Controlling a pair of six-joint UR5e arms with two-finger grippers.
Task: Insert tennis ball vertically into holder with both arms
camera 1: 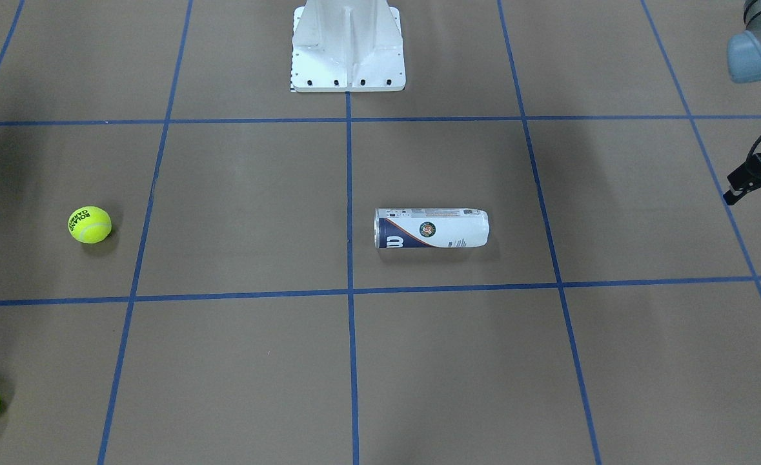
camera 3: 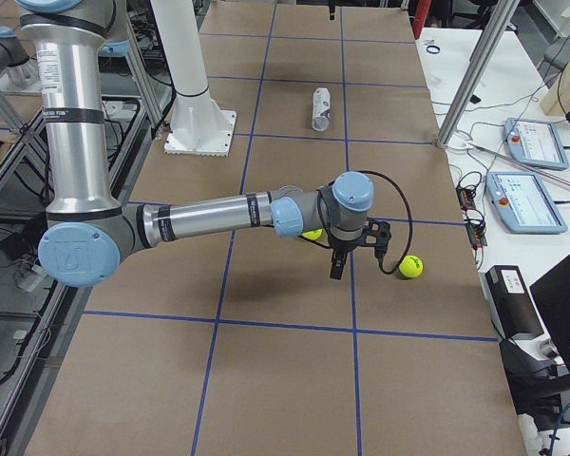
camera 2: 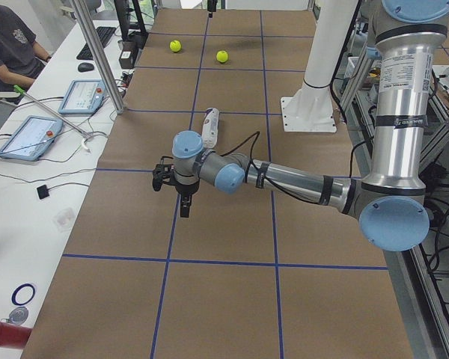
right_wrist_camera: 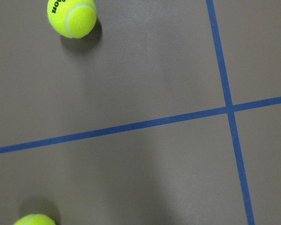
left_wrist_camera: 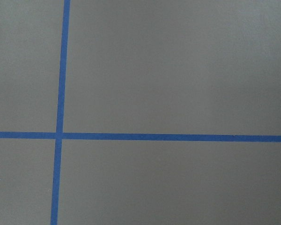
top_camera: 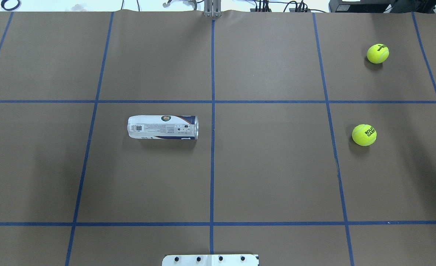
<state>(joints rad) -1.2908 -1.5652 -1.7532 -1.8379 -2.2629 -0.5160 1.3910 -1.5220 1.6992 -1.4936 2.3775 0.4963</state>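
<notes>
Holder (top_camera: 162, 127) is down on its side, centre-left in the overhead view. Its silver rim end sits just left of the centre tape line (top_camera: 212, 111) and its closed end points to frame left. Two tennis balls sit on the right of that view, upper ball (top_camera: 378, 53) near the top right and lower ball (top_camera: 364, 135) at mid-height, both well apart from the holder. White pedestal base (top_camera: 210, 260) is at bottom centre. In the exterior left view the near left arm (camera 2: 299, 179) reaches out low over the table (camera 2: 232, 299). Left gripper (camera 2: 184, 212) points down over bare paper in the cell in front of the holder and touches nothing. Its wrist view shows only paper and crossing tape. In the exterior right view the right arm (camera 3: 209, 217) reaches out the same way. Right gripper (camera 3: 335, 273) hangs pointing down by the balls, one just to its right and the other partly hidden behind the wrist. Both claws are open, with the fingers wide apart.
</notes>
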